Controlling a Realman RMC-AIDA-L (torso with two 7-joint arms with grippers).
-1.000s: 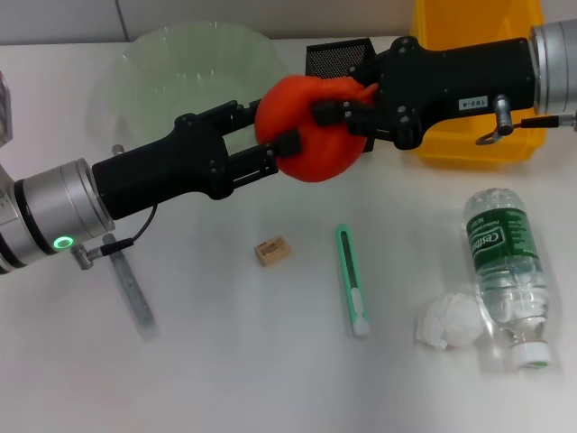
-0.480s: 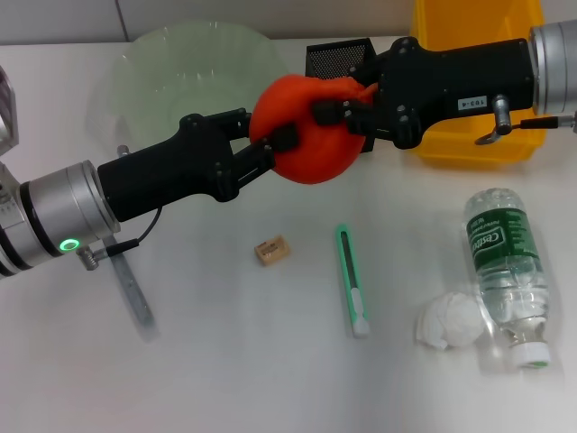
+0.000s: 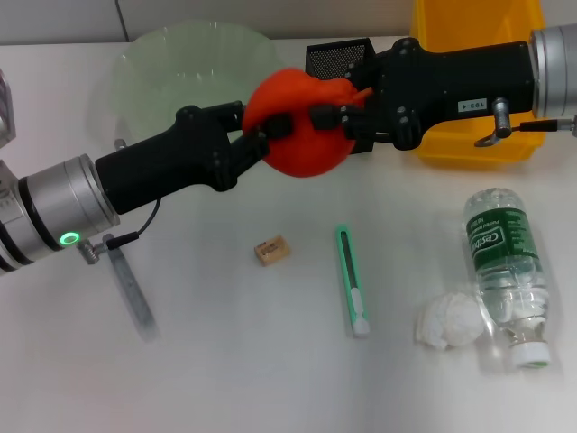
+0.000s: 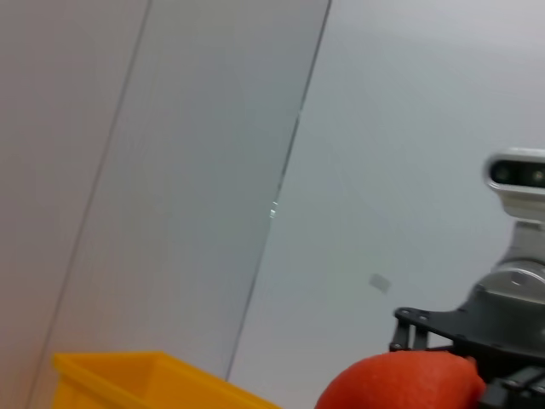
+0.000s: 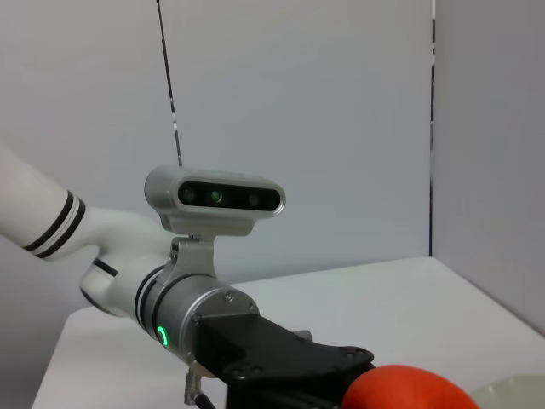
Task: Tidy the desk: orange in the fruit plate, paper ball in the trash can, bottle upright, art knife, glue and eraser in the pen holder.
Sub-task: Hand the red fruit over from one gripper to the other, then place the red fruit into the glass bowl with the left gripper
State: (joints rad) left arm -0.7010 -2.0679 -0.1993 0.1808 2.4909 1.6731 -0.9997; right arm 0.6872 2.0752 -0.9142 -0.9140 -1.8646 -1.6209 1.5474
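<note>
White desk (image 3: 225,361) runs across the near foreground, and most of the untidied things lie on it. A crumpled paper ball (image 3: 449,321) sits at the near right, touching the bottle (image 3: 507,271), which lies on its side with its cap toward the viewer. To the left of these rests the green art knife (image 3: 352,280), then the small eraser (image 3: 271,250), and farther left a grey glue stick (image 3: 129,293).

Above the middle of the desk the orange (image 3: 302,126) hangs between both arms. The left gripper (image 3: 266,135) reaches in from the left with its fingers pressed against the fruit's left side; the right gripper (image 3: 338,117) comes from the right and pinches the other side. The right wrist view shows the top of the orange (image 5: 409,388) with the left arm behind it; the left wrist view shows the orange (image 4: 400,383) against the right arm.

This looks like a handover. For it to go well, I judge the left gripper should be clamped firmly before the right one spreads its fingers, and the right one should then back straight away without dragging the fruit. The soft, round skin could roll if the hold is off centre.

Beyond the orange lie the pale green fruit plate (image 3: 162,72), just behind the left gripper, the black mesh pen holder (image 3: 335,56), and the yellow trash can (image 3: 451,135) at the far right.
</note>
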